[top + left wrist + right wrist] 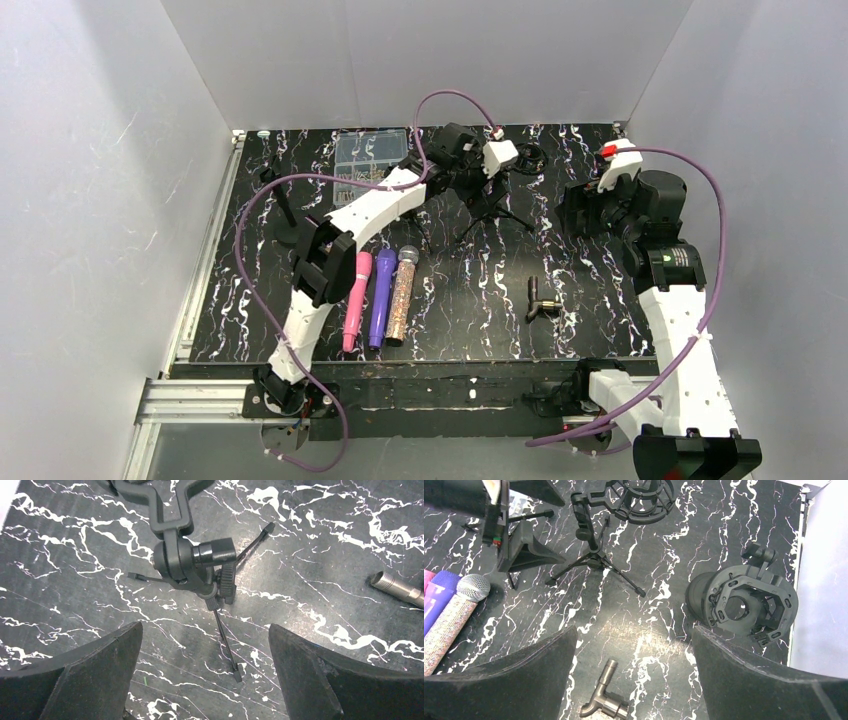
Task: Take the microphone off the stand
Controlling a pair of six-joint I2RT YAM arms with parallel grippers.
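The black tripod stand (492, 207) is at the back middle of the table; its hoop-shaped shock mount (640, 500) is empty. Three microphones lie side by side to its front left: pink (357, 300), purple (382, 295) and glittery gold with a silver head (403, 295) (455, 611). My left gripper (205, 650) is open just above the stand's legs, with the stand's swivel joint (192, 560) ahead of its fingers and nothing between them. My right gripper (634, 655) is open at the right, above bare table, holding nothing.
A small metal pipe fitting (604, 702) (541, 300) lies on the table under my right gripper. A loose black shock mount (744, 602) lies at the far right by the wall. A clear plastic box (370, 157) and another black stand (283, 205) are at the back left.
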